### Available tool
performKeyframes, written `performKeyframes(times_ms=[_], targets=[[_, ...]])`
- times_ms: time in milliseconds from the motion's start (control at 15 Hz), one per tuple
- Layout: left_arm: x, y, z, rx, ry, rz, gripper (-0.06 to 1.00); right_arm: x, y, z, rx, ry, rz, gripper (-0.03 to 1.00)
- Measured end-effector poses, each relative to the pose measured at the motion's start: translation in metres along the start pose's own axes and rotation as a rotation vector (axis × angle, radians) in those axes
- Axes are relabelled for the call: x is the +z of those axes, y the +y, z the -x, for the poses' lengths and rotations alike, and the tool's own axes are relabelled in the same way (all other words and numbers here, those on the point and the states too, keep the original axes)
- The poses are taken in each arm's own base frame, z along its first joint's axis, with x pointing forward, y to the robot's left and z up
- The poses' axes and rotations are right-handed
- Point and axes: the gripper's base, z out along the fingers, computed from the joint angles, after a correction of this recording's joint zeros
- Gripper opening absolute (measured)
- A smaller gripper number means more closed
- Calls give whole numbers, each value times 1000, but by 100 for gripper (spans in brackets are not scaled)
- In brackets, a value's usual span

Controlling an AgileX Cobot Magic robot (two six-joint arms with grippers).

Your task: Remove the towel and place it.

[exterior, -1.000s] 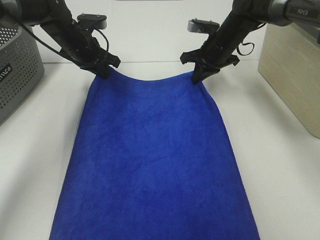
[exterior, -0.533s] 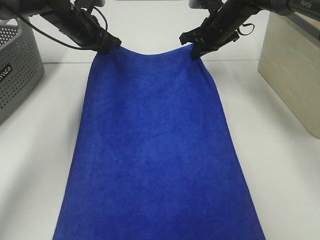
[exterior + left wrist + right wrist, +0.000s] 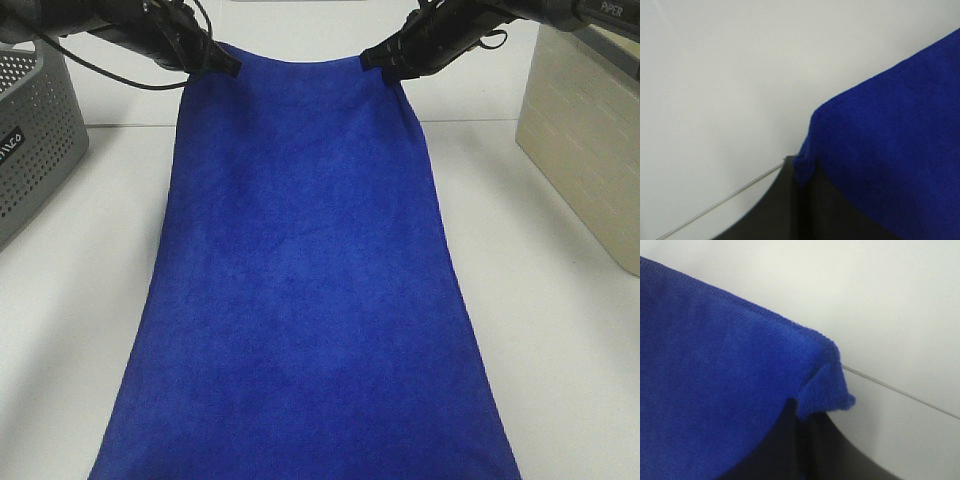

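Observation:
The deep blue towel (image 3: 300,290) hangs stretched between my two grippers and runs down over the white table toward the near edge. My left gripper (image 3: 212,62) is shut on its far left corner, my right gripper (image 3: 383,62) on its far right corner, both raised above the table. In the left wrist view the towel corner (image 3: 807,165) is pinched in the dark jaws. The right wrist view shows the other towel corner (image 3: 825,385) folded over the dark jaws. No white tag shows.
A grey perforated basket (image 3: 30,140) stands at the left edge of the white table (image 3: 560,350). A beige box (image 3: 590,140) stands at the right. A white wall rises behind the table.
Both grippers have risen and moved away toward the wall, lifting the towel's far edge higher. The towel now hangs tauter between them.

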Motion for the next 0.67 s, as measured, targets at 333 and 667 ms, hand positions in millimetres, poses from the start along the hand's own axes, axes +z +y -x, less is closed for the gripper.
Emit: performKeyframes(times_ms=[333, 667], targets=[[22, -2, -24, 7, 19, 11, 0, 4, -4, 5, -29, -82, -42, 2], [36, 2, -33, 22, -58, 73, 0, 26, -10, -9, -37, -88, -63, 2]])
